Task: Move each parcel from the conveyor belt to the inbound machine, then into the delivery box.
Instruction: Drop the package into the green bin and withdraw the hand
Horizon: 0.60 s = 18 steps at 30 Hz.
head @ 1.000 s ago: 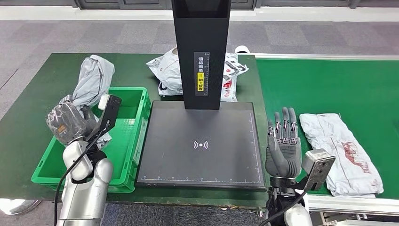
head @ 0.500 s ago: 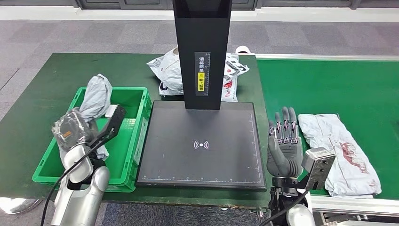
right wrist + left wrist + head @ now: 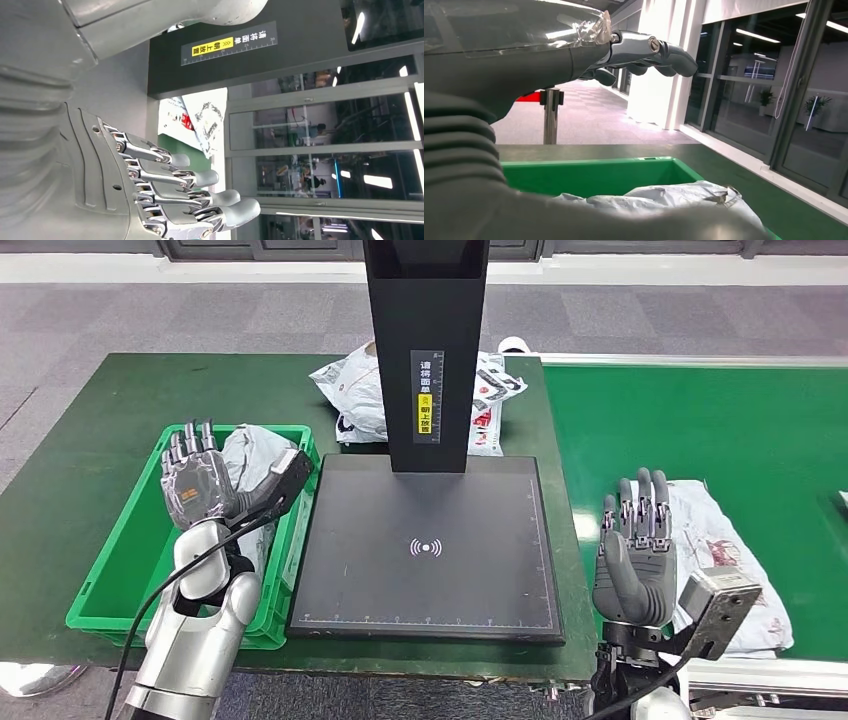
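Note:
A grey parcel (image 3: pixel 252 455) lies inside the green delivery box (image 3: pixel 115 580) at the left; in the left wrist view the same grey parcel (image 3: pixel 674 196) rests below the box wall (image 3: pixel 589 175). My left hand (image 3: pixel 198 480) hovers over the box with fingers spread and nothing in it. A white parcel with red print (image 3: pixel 725 565) lies on the green conveyor belt (image 3: pixel 720 420) at the right. My right hand (image 3: pixel 636 555) stands upright, fingers apart, just left of that parcel. The black inbound machine (image 3: pixel 428 545) sits between them, its plate bare.
Another white printed parcel (image 3: pixel 365 395) lies behind the machine's black post (image 3: pixel 427 350). The dark green table (image 3: pixel 80 440) carries the box and the machine. The conveyor's metal rim (image 3: pixel 740 675) runs along the near right.
My left hand has let go of the grey parcel, which dropped into the green box, and its fingers have spread. My right hand has shifted right, closer to the white parcel.

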Available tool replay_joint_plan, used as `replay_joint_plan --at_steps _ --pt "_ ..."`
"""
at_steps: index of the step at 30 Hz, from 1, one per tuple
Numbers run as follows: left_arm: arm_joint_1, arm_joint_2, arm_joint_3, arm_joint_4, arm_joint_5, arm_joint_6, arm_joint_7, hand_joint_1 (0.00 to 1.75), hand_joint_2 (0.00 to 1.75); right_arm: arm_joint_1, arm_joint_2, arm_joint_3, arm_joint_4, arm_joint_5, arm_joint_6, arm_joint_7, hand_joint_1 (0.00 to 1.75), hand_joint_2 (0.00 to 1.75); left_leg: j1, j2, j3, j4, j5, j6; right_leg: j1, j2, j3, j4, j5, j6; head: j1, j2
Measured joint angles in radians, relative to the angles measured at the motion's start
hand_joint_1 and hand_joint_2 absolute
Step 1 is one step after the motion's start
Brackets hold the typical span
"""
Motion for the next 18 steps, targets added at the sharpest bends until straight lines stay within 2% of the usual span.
replay_joint_plan --at_steps 12,15,18 --pt "-0.011 -0.006 -0.010 0.011 0.003 0.006 -0.023 0.00 0.00 0.001 0.000 -0.013 -0.007 -0.012 -0.010 0.000 0.00 1.75 0.000 0.000 0.000 0.000 0.000 0.000 0.000 0.000 0.000 0.000 0.000 0.000 0.000 0.000" --pt "-0.019 -0.017 -0.008 0.017 0.045 0.049 -0.045 0.00 0.00 0.001 0.000 -0.014 -0.008 -0.016 -0.021 0.000 0.00 1.75 0.000 0.000 0.000 0.000 0.000 0.000 0.000 0.000 0.000 0.000 0.000 0.000 0.000 0.000" --pt "-0.028 -0.037 0.011 0.012 0.194 0.179 -0.127 0.00 1.31 0.001 0.000 -0.014 -0.009 -0.022 -0.039 0.005 0.00 1.75 0.000 0.000 0.000 0.000 0.000 0.000 0.000 0.000 0.000 0.000 0.000 0.000 0.000 0.000"
